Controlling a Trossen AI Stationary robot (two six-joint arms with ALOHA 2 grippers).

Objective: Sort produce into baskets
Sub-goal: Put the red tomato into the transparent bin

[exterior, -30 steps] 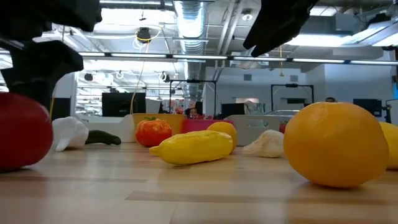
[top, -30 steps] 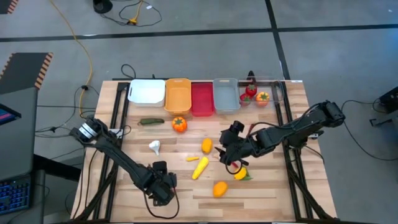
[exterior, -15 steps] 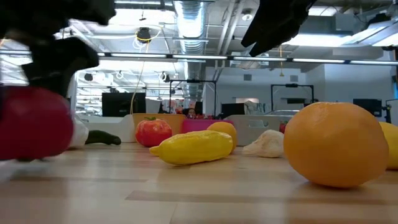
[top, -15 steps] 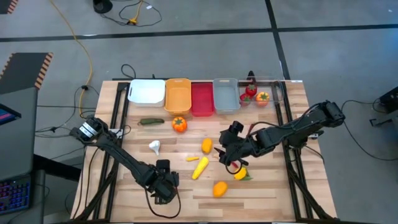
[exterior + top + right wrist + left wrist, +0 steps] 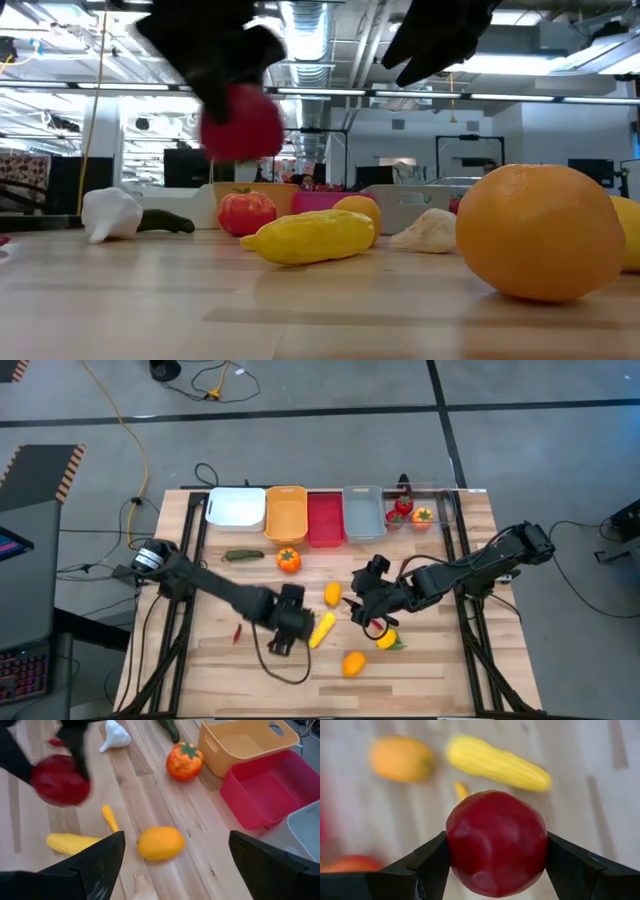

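Now the left claw [image 5: 496,865] is clamped on a red tomato [image 5: 496,843], one dark finger pressed to each side, and the low view shows the fruit lifted clear of the tabletop [image 5: 200,660]. Seen from above, this claw [image 5: 287,622] hangs near the middle of the tabletop, and the red basket [image 5: 324,518] lies toward 1 o'clock from it, well apart. The clear basket, toward 2 o'clock, is what the carry turns on, judging by the tomatoes already there. The tomato is round, so no long axis matters for the drop.

Just beside the left claw, at about 3 o'clock, lies the yellow corn [image 5: 321,629], its length running from 7 to 1 o'clock. An orange fruit [image 5: 353,663] sits at 4 o'clock, nearer the front edge. A small red chilli [image 5: 237,632] lies at 9 o'clock.

Farther on, a lemon [image 5: 332,595] sits toward 2 o'clock, close under the straight line to the clear basket, and an orange-red tomato [image 5: 288,560] stands at 12 o'clock; a raised carry should pass over the lemon. The right claw [image 5: 372,612] hovers at 2 o'clock, its fingers spread wide and holding nothing, close to that line.

Along the far edge the white basket [image 5: 236,508], orange basket [image 5: 285,513], red basket, grey basket [image 5: 363,512] and clear basket [image 5: 440,507] stand in a row.
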